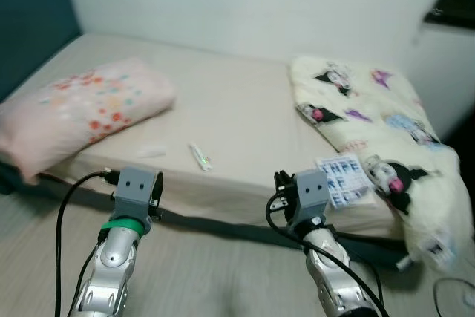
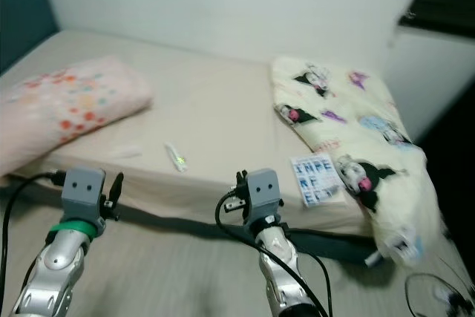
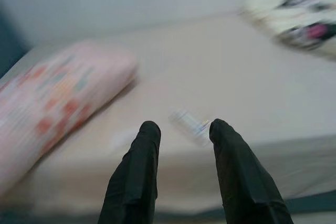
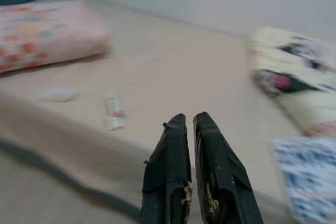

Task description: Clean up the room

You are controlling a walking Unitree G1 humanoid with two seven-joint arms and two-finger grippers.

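Robot stands at the near edge of the bed (image 1: 245, 116), both arms raised in front, nothing held. Left gripper (image 3: 181, 129) has its fingers spread apart, aimed at a small tube (image 1: 200, 157) lying on the sheet near the bed's near edge, left of centre. Right gripper (image 4: 189, 121) has fingers pressed together, empty, pointing toward the bed's middle. Just left of the tube sits a small white scrap (image 1: 151, 151), maybe a tissue or wrapper, too blurred to tell. A printed paper pack (image 1: 343, 178) lies at the near right edge, touching the cartoon-print blanket (image 1: 371, 124) bunched on the right side and drooping off the bed's corner. Pink floral pillow (image 1: 82, 113) at left.

Likely handling: tube looks light, stiff, a bit slick; pinch across its narrow body at the middle, pressing slightly into the soft mattress. The scrap is flimsy, would crumple; grab from above. Blanket is soft and bulky, needs both grippers.
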